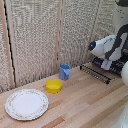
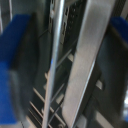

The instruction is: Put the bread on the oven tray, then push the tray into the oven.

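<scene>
My clamp [image 1: 106, 64] sits down at the oven pan [image 1: 95, 72], blue fingers [image 2: 14, 75] spread either side of its bars. Whether they grip, I cannot tell. Blue cup [image 1: 64, 71], yellow bowl [image 1: 53, 85] and white plate [image 1: 26, 104] stand well apart.
</scene>
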Motion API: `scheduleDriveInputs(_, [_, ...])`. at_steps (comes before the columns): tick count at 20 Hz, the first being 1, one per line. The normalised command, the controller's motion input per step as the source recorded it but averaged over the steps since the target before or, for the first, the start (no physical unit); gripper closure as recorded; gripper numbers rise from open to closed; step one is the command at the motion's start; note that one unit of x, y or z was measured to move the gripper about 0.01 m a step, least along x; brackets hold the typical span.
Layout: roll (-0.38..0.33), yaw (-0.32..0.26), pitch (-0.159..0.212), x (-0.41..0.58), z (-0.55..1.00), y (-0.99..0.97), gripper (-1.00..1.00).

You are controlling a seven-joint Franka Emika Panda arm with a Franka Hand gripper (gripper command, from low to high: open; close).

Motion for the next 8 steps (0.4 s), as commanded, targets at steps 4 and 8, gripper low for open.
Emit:
scheduleDriveInputs(4, [0.024,-0.002,0.082,0.563,0.13,0.36,-1.00])
scheduleDriveInputs(8, [-0.068,-0.073,0.118,0.609,0.55,0.21,-1.00])
